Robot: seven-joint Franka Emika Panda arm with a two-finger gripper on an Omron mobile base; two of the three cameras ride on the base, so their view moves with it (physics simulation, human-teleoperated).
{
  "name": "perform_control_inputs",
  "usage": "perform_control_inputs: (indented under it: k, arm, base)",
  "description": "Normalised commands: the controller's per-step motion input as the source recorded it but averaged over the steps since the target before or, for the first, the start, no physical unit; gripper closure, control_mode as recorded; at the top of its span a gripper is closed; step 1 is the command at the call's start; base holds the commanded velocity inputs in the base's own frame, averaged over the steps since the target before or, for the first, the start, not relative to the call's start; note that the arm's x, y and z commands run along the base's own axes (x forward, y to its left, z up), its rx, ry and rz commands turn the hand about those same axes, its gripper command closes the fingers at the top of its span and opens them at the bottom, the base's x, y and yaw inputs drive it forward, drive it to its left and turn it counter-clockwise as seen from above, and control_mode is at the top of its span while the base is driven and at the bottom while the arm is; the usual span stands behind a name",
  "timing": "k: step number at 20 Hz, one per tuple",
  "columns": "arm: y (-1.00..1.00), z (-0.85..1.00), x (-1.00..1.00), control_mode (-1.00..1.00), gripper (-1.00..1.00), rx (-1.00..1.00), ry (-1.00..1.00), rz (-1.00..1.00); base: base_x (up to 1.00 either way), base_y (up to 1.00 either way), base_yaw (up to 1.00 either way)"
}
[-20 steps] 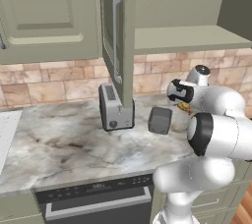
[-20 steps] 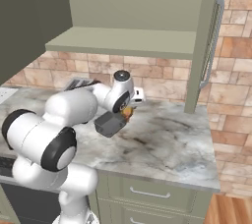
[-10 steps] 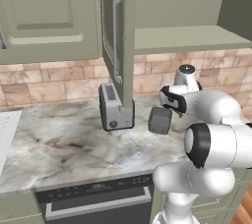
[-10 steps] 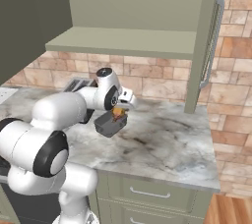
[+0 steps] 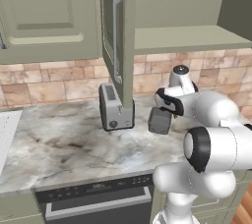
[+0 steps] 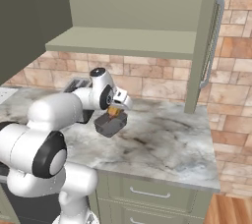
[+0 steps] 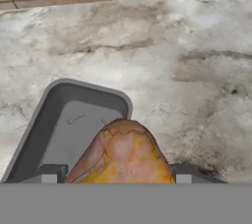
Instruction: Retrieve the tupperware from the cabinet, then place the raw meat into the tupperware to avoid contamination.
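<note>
Since a second ago the arm has swung toward the toaster, and the pincer (image 6: 116, 111) now hangs at the edge of the tupperware (image 6: 110, 123). Its fingers stand wide with the raw meat (image 7: 123, 155) between them, and the meat sits at the side edge of the open box. The grey box rests on the marble table (image 6: 167, 139) by the pincer. Just beside it stands the silver toaster (image 5: 115, 106). Above and behind, the green cabinet (image 6: 147, 16) stands open.
</note>
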Motion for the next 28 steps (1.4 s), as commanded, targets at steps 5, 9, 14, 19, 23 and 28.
perform_control_inputs:
  k: [5, 9, 14, 19, 23, 28]
  arm:
    - [0.29, 0.05, 0.06, -1.0, 1.0, 0.01, 0.07, -0.01]
    - [0.4, -0.04, 0.0, -1.0, 1.0, 0.0, 0.04, -0.06]
    - [0.12, -0.01, 0.01, -1.0, 1.0, -0.01, -0.01, -0.02]
    - [0.0, 0.0, 0.06, -1.0, 1.0, 0.0, 0.0, 0.0]
    - [0.0, -0.12, 0.1, -1.0, 1.0, 0.0, 0.0, 0.0]
    - [0.0, -0.26, 0.21, -1.0, 1.0, 0.0, 0.0, 0.0]
  base:
    - [0.0, 0.0, 0.0]
    - [0.0, 0.0, 0.0]
    - [0.0, 0.0, 0.0]
    - [0.0, 0.0, 0.0]
    - [0.0, 0.0, 0.0]
    - [0.0, 0.0, 0.0]
